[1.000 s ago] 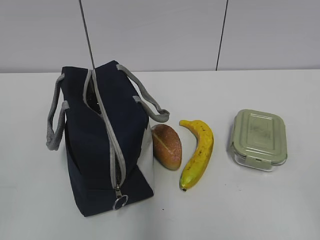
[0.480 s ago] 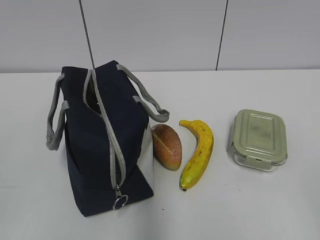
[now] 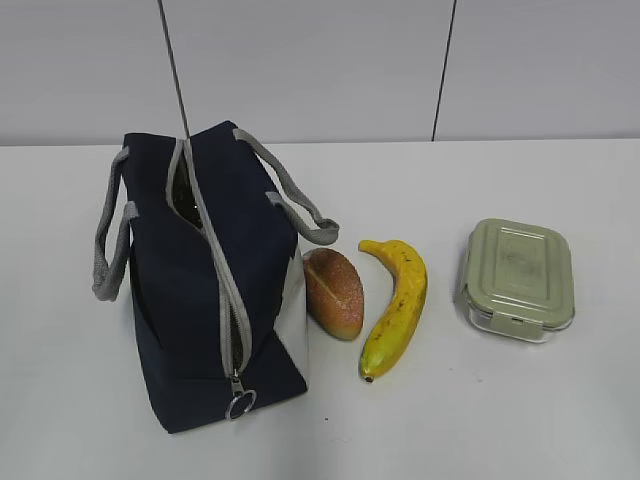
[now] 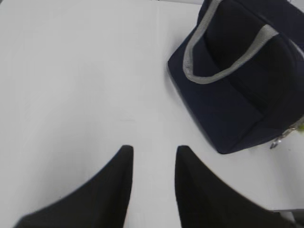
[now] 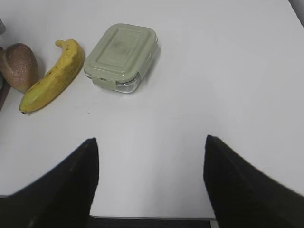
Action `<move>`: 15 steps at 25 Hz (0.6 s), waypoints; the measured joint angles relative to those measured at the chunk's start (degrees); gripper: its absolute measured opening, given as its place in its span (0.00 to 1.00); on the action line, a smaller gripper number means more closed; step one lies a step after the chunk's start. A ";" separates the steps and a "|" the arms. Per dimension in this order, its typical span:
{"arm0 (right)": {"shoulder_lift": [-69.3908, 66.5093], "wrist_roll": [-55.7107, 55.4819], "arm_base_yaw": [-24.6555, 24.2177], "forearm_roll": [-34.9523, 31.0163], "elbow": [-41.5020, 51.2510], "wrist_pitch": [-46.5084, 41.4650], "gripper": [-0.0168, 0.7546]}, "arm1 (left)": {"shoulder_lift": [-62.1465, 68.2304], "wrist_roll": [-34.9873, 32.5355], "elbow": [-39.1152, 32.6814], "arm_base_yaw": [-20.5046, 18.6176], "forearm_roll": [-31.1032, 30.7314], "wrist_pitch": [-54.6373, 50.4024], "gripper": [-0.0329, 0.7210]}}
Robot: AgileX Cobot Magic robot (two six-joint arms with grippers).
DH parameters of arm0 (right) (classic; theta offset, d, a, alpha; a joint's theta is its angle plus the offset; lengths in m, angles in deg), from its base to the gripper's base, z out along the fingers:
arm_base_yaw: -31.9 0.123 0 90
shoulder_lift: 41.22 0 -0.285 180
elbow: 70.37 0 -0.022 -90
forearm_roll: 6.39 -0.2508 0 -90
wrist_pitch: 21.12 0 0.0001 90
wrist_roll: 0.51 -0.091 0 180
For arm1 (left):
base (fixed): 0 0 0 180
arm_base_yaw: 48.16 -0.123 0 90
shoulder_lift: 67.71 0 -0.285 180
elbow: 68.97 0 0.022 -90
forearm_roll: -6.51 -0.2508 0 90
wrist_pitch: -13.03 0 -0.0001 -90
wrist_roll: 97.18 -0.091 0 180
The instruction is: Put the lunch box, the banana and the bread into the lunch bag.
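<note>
The navy lunch bag (image 3: 205, 285) stands at the left of the white table, its zipper mostly closed with a small gap at the far end; it also shows in the left wrist view (image 4: 242, 76). The bread (image 3: 334, 292) lies beside it, then the banana (image 3: 396, 305), then the lunch box (image 3: 518, 278) with its sage-green lid. The right wrist view shows the lunch box (image 5: 122, 57), banana (image 5: 52, 76) and bread (image 5: 20, 66). My left gripper (image 4: 153, 149) is open and empty over bare table. My right gripper (image 5: 151, 141) is wide open and empty near the front edge.
The zipper's ring pull (image 3: 240, 404) hangs at the bag's near end. Grey handles (image 3: 300, 205) flop to both sides. A pale wall stands behind the table. The table's front edge (image 5: 152, 219) shows below my right gripper.
</note>
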 joint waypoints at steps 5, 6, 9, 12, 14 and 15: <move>0.00 0.00 0.00 0.00 0.00 0.00 0.68 | 12.98 0.00 7.10 0.00 6.32 0.37 0.36; 0.00 0.00 0.00 0.00 0.00 0.00 0.68 | 15.53 0.00 8.79 0.00 7.79 0.43 0.36; 0.00 0.00 0.00 0.00 0.00 0.00 0.68 | 24.66 0.00 13.10 0.00 12.41 1.89 0.38; 0.00 0.00 0.00 0.00 0.00 0.00 0.68 | 33.01 0.00 16.21 0.00 16.77 4.47 0.42; 0.00 0.00 0.00 0.00 0.00 0.00 0.69 | 38.47 0.00 17.86 0.00 19.46 6.89 0.46; 0.00 0.00 0.00 0.00 0.00 0.00 0.68 | 41.47 0.00 18.57 0.00 20.58 7.70 0.48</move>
